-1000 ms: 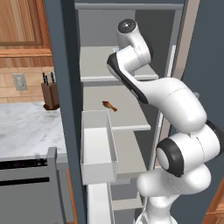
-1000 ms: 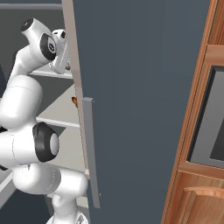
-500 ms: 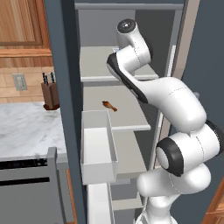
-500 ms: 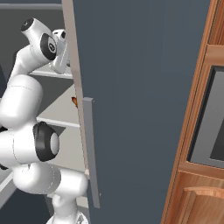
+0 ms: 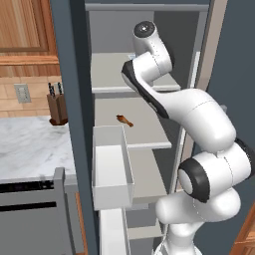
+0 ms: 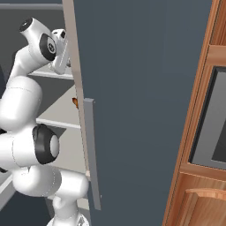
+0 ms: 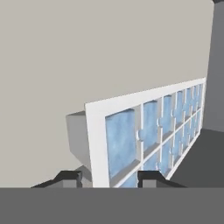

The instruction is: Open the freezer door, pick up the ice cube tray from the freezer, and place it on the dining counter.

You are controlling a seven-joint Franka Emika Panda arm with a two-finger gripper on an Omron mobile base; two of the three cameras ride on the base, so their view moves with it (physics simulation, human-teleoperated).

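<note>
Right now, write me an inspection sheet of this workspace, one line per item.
Surface: pale grey freezer shelves; the arm reaches in over an upper one.
Job's things: freezer door swung open; ice cube tray, white with blue cells, lies on the light freezer shelf, close ahead of the hand.
Clutter: small brown item on a middle shelf; white bin on the door's inner side.
Hand: fingertips apart, one on each side of the tray's near end; contact cannot be told.
Cables: nothing seen.
Surroundings: knife block on a marble worktop to the left; second dark door with bar handle and wooden cabinets to the right.
</note>
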